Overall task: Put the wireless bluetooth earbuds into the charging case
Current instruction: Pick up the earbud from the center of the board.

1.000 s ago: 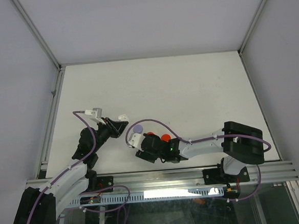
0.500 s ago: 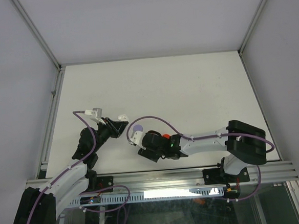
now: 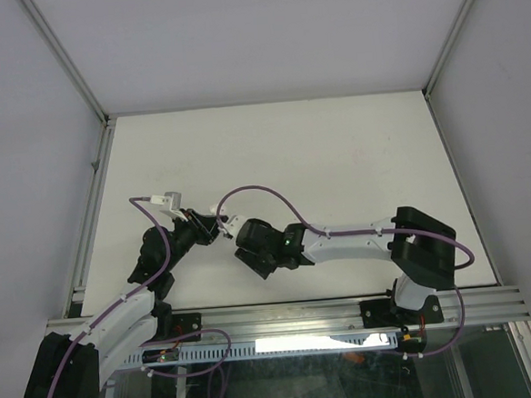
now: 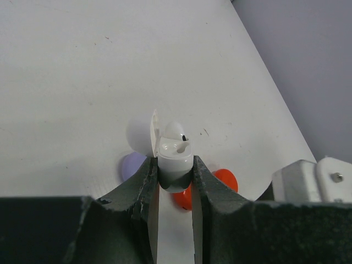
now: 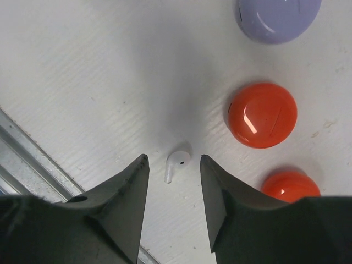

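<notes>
My left gripper is shut on the white charging case, held upright above the table with its lid open. A white earbud sits in one socket. From above, the left gripper is left of centre, with the right arm's wrist close beside it. My right gripper hangs open over the table. A second white wireless bluetooth earbud lies flat between its fingers, touching neither. In the top view the right gripper is mostly hidden under its own wrist.
A lilac disc and two red discs lie just right of the loose earbud. The metal rail at the table's near edge runs close on its left. The lilac disc and a red disc show behind the held case.
The right arm has swung left and up the table toward the left gripper, and now covers the lilac and red discs in the top view. The left arm has not moved.
</notes>
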Available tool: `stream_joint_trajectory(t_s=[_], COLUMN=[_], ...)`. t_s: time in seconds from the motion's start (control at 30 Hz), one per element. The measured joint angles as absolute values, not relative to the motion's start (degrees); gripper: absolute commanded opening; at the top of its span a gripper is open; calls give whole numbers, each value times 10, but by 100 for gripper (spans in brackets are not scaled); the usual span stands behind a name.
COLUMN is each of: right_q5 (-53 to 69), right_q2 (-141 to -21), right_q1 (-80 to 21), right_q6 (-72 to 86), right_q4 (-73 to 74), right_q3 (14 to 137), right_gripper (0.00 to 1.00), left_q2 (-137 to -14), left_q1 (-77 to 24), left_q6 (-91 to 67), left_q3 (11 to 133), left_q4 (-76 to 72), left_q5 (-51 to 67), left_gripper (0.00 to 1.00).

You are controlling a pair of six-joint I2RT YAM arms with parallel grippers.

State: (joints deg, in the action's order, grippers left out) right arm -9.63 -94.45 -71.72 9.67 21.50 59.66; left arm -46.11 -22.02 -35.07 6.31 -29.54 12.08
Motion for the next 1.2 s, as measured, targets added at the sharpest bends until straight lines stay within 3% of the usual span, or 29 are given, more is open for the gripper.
stream_joint_trajectory(t_s=[0.7,1.2], right_q5=[-83,-77], right_q2=[-1007,-1038], right_q1=[-700,-703], right_q6=[161,164], right_q4=[281,314], right_q3=[630,664], right_gripper=[31,30], left_q2=[-461,-461], left_q1=[-220,-220], left_q6=[-351,-351], left_q3=[63,63], left_q4=[-295,-295], left_q5=[121,121], left_gripper=[0,0])
